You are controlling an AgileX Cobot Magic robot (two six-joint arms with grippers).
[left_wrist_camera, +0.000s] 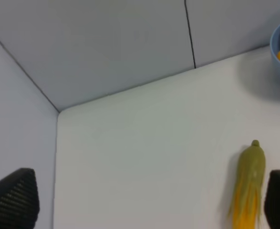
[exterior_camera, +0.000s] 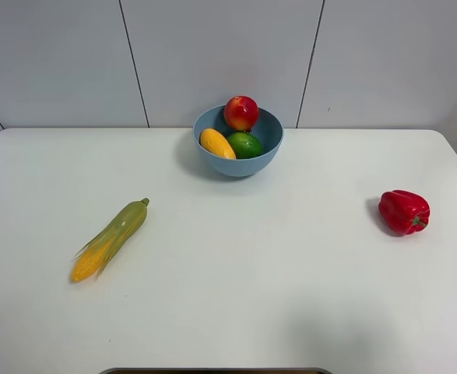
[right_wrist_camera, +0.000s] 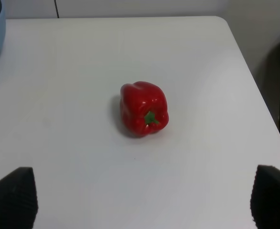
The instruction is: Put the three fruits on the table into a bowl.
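While fully open, left tool (left_wrist_camera: 144, 200), right tool (right_wrist_camera: 140, 200) hold nothing.

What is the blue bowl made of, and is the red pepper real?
The bowl looks like smooth, glossy plastic, maybe glazed ceramic: even light-blue colour, soft sheen. The bell pepper has a very shiny, uniform red skin with bright highlights, so it may be a plastic toy, but the pictures can't settle that.

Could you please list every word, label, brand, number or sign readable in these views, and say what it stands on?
None: no readable text shows in any view. The bowl, apple, mango, lime, corn cob, bell pepper, table and wall panels all look unmarked.
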